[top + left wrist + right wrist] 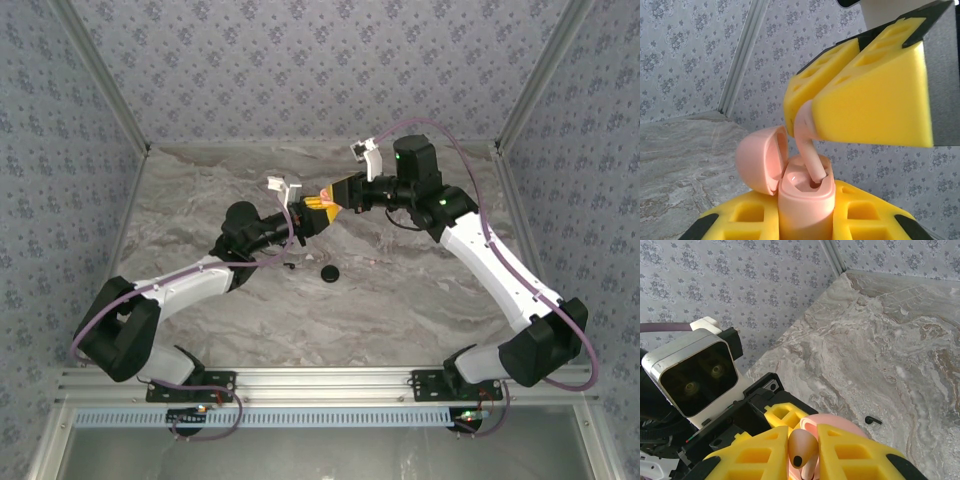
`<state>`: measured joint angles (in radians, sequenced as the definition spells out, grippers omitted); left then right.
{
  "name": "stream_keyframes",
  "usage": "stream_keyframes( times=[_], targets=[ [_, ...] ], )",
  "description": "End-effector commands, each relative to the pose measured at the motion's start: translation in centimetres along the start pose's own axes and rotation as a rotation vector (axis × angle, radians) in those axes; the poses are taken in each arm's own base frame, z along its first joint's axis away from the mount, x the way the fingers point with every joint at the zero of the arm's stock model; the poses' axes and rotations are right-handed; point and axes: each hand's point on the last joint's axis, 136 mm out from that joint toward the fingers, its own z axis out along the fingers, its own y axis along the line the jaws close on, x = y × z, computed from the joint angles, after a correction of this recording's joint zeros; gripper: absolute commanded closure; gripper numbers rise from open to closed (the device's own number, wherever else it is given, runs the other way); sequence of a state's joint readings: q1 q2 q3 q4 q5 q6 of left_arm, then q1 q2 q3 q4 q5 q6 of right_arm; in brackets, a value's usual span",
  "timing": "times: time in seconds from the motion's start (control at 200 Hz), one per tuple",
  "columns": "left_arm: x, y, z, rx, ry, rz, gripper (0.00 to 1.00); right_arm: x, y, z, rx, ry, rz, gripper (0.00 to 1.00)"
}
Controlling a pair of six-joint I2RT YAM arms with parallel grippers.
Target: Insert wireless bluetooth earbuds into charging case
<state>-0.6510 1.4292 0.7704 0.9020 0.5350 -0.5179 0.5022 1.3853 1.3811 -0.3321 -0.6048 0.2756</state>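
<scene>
My left gripper [807,222] is shut on a pink charging case [807,200], held upright with its lid [760,160] swung open to the left. My right gripper [802,452] has a pink earbud [801,447] between its yellow pads [875,100]. The earbud's stem [812,167] points down into the right slot of the case, its tip just inside. In the top view both grippers [305,215] [338,195] meet above the middle of the table. A tiny black earbud [872,420] lies on the marble below.
A round black piece [329,273] sits on the marble table [400,290] just in front of the grippers. Patterned walls close in the back and both sides. The left wrist camera [690,377] is near my right fingers.
</scene>
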Motion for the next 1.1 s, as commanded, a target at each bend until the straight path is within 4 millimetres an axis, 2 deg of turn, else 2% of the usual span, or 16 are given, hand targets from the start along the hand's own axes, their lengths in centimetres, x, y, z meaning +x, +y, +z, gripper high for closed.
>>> stream_keyframes(
  times=[0.0,0.425,1.094],
  targets=[
    [-2.5,-1.5,0.5,0.045,-0.062,0.037,0.93,-0.8,0.9,-0.3,-0.011,-0.017,-0.039,0.8],
    [-2.9,-0.6,0.4,-0.008,-0.087,0.034,0.93,0.5,0.8,-0.3,0.005,0.024,-0.048,0.79],
    [-2.4,-0.7,0.5,0.003,-0.065,0.037,0.93,0.5,1.0,-1.0,0.022,0.017,-0.064,0.69]
  ],
)
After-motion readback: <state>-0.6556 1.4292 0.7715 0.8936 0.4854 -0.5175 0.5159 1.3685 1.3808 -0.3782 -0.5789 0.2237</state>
